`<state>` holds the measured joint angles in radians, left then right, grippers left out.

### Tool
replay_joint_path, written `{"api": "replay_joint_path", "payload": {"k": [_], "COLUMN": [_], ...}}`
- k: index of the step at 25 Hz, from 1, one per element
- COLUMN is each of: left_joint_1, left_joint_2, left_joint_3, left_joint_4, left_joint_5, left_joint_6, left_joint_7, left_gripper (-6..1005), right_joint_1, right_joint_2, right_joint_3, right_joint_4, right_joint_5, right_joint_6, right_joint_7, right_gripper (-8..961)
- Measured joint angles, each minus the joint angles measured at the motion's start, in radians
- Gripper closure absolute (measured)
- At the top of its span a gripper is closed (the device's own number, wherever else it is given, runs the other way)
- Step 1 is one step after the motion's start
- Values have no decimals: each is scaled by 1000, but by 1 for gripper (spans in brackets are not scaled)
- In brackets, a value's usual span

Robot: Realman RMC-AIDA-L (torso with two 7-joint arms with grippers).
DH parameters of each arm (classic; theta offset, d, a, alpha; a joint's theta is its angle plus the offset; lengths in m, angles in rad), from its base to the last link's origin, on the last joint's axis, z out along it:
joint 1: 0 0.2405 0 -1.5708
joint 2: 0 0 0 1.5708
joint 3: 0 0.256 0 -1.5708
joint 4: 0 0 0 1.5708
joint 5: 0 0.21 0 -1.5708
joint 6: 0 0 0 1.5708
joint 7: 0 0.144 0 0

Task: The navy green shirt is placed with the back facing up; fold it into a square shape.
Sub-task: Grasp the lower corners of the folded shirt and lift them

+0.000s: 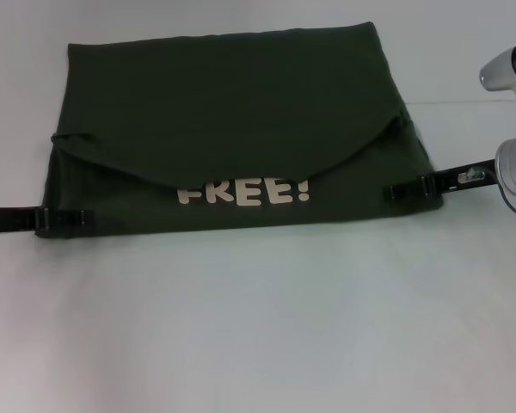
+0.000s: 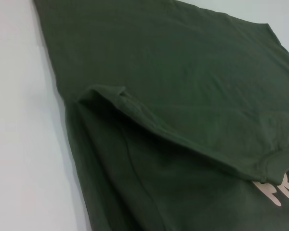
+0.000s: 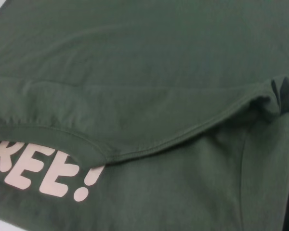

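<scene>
The navy green shirt lies flat on the table as a wide folded block. A curved flap of plain cloth overlaps a near layer, where the pale letters "FREE!" show. My left gripper lies low over the shirt's near left corner. My right gripper lies the same way over the near right corner. The left wrist view shows the flap's folded corner close up. In the right wrist view I see the flap's hem above the letters.
The pale table stretches wide in front of the shirt and in a narrow strip beyond it. Part of my right arm's white housing with a lit teal ring stands at the right edge.
</scene>
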<state>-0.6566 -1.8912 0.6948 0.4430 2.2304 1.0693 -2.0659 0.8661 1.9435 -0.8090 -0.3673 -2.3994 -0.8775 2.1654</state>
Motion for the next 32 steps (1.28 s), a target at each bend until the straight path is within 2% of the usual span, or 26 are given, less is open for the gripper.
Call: {"api": "replay_joint_path", "payload": {"k": [5,13,32], "left_joint_1": [-1,-2,-7], "left_joint_2": [0,1,6], "left_joint_3": [-1,-4,-4], "left_joint_4": [0,0,0], "left_joint_5": [0,0,0], "left_joint_6": [0,0,3], "left_joint_7": [0,0,0], "left_gripper": [201,201,201], "right_joint_1": [-1,-10,-9], "right_joint_2": [0,0,1], "right_joint_3": [-5,-6,-33], "right_joint_4": [7,7,6], "right_joint_5": [-1,-1,-1], "right_joint_6": [15,28,25], "right_joint_7": [0,0,1], "right_gripper": [12,357,804]}}
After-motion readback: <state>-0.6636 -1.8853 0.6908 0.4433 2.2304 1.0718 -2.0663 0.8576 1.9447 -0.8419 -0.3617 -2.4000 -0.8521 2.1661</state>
